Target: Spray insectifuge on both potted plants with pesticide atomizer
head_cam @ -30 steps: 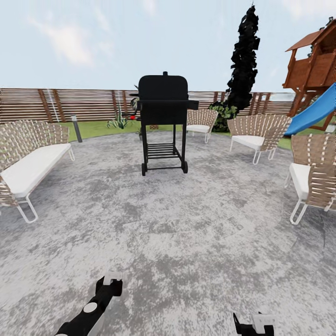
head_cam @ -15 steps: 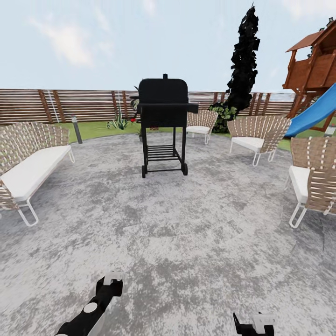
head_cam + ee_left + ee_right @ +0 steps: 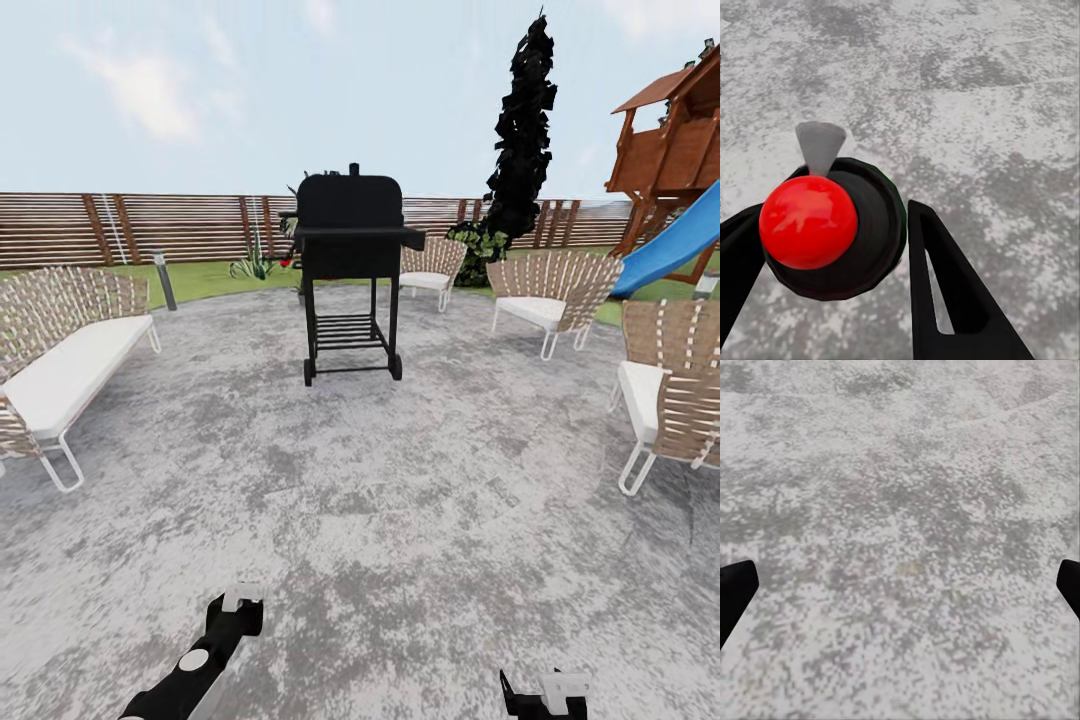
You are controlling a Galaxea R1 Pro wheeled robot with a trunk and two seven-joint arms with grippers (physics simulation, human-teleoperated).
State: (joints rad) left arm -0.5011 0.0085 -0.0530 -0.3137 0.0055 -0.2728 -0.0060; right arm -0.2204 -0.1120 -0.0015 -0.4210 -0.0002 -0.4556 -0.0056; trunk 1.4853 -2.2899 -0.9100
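Bottle sits between my left pincer's fingers, its red top facing the wrist camera and its dark body seemingly touching both; I read that pincer as closed on it. Beneath it lies grey stone paving. My right pincer is spread wide with nothing between the fingertips, over the same paving. From the head camera, far ahead of both pincers stands a black grill, with woven chairs to the right, a bench to the left, and the wooden fence and lawn beyond.
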